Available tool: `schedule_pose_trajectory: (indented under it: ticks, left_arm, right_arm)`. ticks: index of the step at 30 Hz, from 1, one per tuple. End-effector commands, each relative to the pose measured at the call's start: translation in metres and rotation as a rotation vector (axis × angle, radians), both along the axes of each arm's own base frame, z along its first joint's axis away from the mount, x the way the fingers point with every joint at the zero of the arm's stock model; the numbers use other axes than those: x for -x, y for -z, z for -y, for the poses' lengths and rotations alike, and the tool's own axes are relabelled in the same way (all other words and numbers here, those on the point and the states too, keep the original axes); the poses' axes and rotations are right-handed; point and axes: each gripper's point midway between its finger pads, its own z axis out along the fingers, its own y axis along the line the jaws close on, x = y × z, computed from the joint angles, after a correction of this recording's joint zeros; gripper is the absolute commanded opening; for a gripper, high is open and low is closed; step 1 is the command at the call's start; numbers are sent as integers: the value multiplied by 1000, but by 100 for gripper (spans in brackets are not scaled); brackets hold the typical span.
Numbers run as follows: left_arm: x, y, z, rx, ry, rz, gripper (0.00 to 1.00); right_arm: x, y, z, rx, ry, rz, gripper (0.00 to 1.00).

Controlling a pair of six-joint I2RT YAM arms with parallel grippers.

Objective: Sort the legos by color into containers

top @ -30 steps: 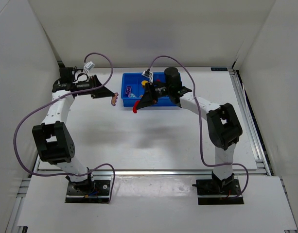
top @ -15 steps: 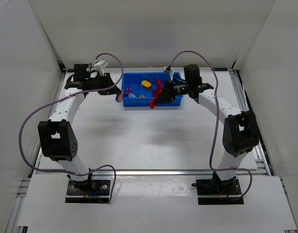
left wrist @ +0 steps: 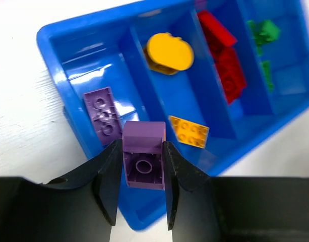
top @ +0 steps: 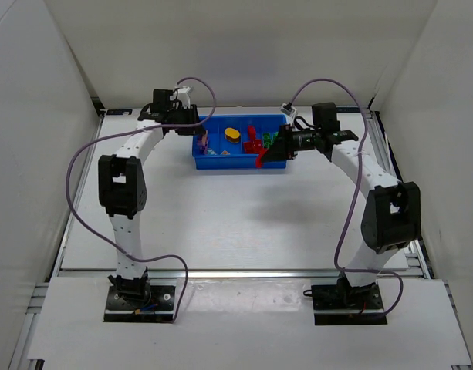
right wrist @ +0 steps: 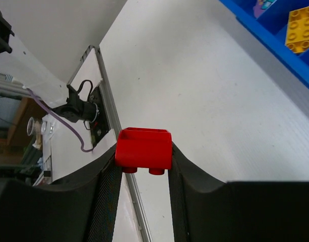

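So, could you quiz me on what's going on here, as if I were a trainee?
1. True or false: the left hand grips a purple block.
2. What is in the right hand? A: a green block. B: a red block. C: nothing.
3. Fill in: in the blue tray, the yellow blocks lie in the compartment between the one with the flat purple piece and the one with the ___ blocks.

Key: 1 true; 2 B; 3 red.
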Motion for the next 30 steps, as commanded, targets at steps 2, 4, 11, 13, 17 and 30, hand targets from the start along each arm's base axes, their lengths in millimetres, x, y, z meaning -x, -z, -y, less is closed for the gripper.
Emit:
schedule_pose_trajectory:
  ticks: [2,4,11,13,17,30]
  left_arm:
    - [-26,-17,0,-39,-35,89,30]
    - [-31,-10,5,-50,-20,93,43]
    - [-22,-38,31,54,85,141,68]
    - [-19,-66,32,88,93,200,68]
    - [-14,-146,18,174,18,323,69]
    - [97,-209,-43,-150,-21,493,72]
  right_arm:
    - [-5,-18,13,-2,31,69,17]
    - [-10,-17,16,2,43,71,17]
    - [-33,-7,18,48,84,105,16]
    - [-44,-2,18,75,111,121,16]
    - [-71,4,17,152,178,201,15]
    - [-181,77,-17,412,300,347,15]
